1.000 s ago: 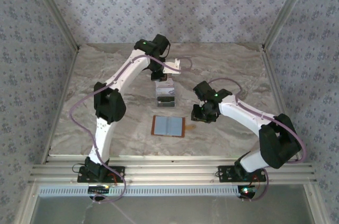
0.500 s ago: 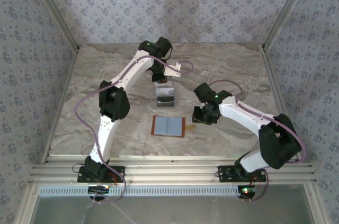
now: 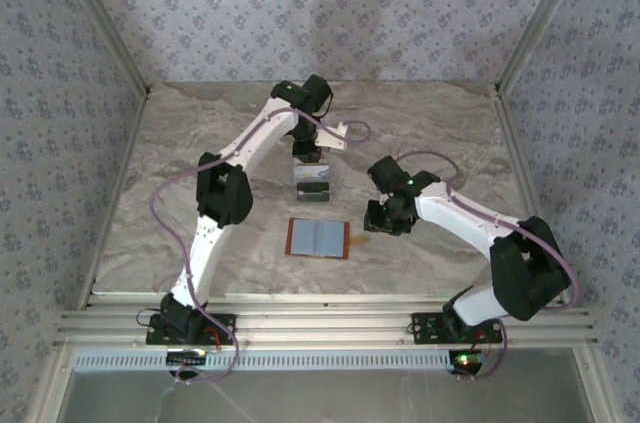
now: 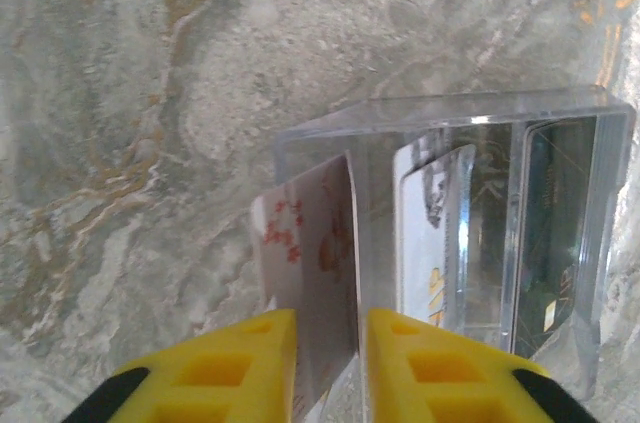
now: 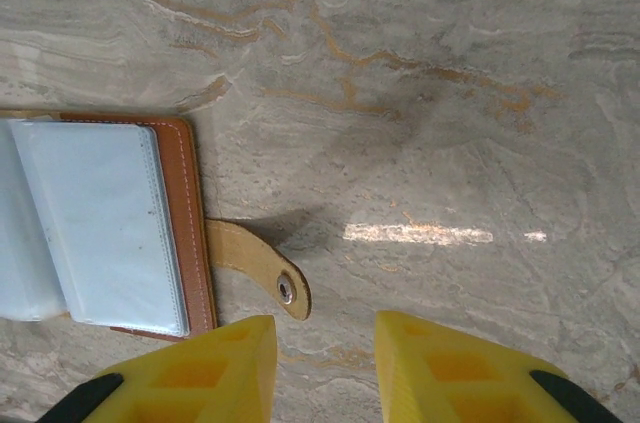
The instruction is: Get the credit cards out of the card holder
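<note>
Guessing the snag here: the left claw point(image 4: 330, 363) has its jaws slightly apart around a card point(image 4: 305, 243) leaning at the edge of the clear box point(image 4: 560, 143), toward the desk's point(image 3: 450, 123) far edge, so lifting could drag it out. The holder point(image 3: 318, 238) lies open nearer the front edge, and the right claw point(image 5: 325, 368) gapes empty by its tab point(image 5: 262, 263).

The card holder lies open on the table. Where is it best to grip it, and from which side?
Probably the side tab: it sticks out past the right edge of the card holder, which lies flat and open with little else to pinch. Come from the right, where the right end effector hovers, open.
</note>
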### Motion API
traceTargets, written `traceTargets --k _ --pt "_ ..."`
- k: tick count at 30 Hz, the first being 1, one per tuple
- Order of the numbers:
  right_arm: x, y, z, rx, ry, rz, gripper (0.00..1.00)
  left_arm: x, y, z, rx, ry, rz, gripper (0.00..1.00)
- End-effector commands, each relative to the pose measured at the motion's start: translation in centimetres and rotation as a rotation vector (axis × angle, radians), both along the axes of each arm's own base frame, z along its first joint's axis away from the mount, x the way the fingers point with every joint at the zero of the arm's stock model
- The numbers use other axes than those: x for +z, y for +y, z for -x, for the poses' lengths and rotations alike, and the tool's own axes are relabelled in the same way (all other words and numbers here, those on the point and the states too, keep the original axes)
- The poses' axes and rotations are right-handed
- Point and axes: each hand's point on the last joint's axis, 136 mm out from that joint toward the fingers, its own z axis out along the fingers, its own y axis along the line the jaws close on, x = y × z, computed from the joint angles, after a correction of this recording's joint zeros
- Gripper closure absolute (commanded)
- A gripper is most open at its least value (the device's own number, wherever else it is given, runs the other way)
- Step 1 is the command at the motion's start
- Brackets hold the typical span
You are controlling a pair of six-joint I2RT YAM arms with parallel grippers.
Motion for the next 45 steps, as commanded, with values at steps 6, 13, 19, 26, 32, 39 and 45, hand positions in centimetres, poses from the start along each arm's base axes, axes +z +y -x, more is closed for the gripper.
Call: traceTargets --k 6,13,19,26,32,39,45 --pt "0.8 -2.3 -1.1 -0.054 -0.03 0.02 0.66 4.6 0.3 -2.2 0.08 -0.146 0.038 0.66" --pt "1.6 -5.8 -4.0 -0.049 -0.106 0.087 0.63 5.9 2.0 -2.9 0.217 -0.173 0.099 0.59" --pt "2.3 -9.4 -7.7 -0.022 -0.22 0.178 0.35 5.8 4.8 -2.5 0.424 -0.192 0.247 0.31" --pt "2.5 -14.5 -12.3 -0.082 -0.354 0.34 0.0 4.8 11.9 -1.4 0.831 -0.253 0.434 0.01" --pt "1.4 -18.1 -14.8 -0.068 -0.484 0.51 0.0 2.3 21.8 0.4 1.255 -0.407 0.496 0.01" --pt "0.8 -19.0 -16.7 -0.113 -0.728 0.459 0.0 1.5 31.0 3.6 1.554 -0.607 0.665 0.01" --pt "2.9 -18.7 -16.8 -0.081 -0.948 0.435 0.0 1.3 32.9 4.3 1.554 -0.661 0.854 0.01"
